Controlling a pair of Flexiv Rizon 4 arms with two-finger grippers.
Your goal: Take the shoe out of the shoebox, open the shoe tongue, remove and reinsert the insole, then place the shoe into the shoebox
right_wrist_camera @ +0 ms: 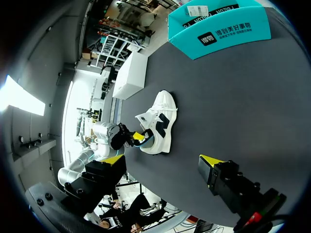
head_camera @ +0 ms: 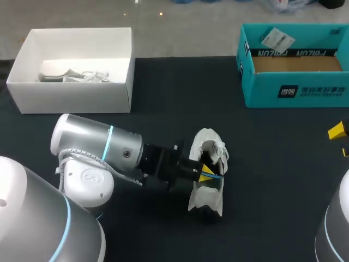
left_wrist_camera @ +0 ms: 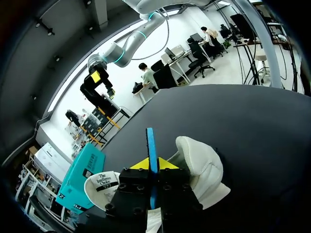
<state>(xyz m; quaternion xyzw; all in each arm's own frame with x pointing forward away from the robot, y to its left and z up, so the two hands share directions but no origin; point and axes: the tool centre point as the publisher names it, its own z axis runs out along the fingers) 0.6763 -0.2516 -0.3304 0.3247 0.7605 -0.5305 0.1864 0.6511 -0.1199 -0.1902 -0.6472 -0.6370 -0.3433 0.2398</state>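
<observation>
A white shoe (head_camera: 210,146) with dark patches lies on the black table (head_camera: 272,180) near the middle; it also shows in the left wrist view (left_wrist_camera: 206,167) and the right wrist view (right_wrist_camera: 163,114). My left gripper (head_camera: 207,173) is at the shoe's opening, shut on the thin edge of a blue insole (left_wrist_camera: 150,143) that stands up between its yellow tips (left_wrist_camera: 151,165). My right gripper (head_camera: 341,141) hangs at the table's right edge, away from the shoe, open and holding nothing; both of its fingers (right_wrist_camera: 227,185) show in its own view.
An open teal shoebox (head_camera: 294,90) stands at the back right, with nothing in it but its brown floor. An open white box (head_camera: 71,93) at the back left holds a white shoe with laces. Bare black tabletop lies between the shoe and both boxes.
</observation>
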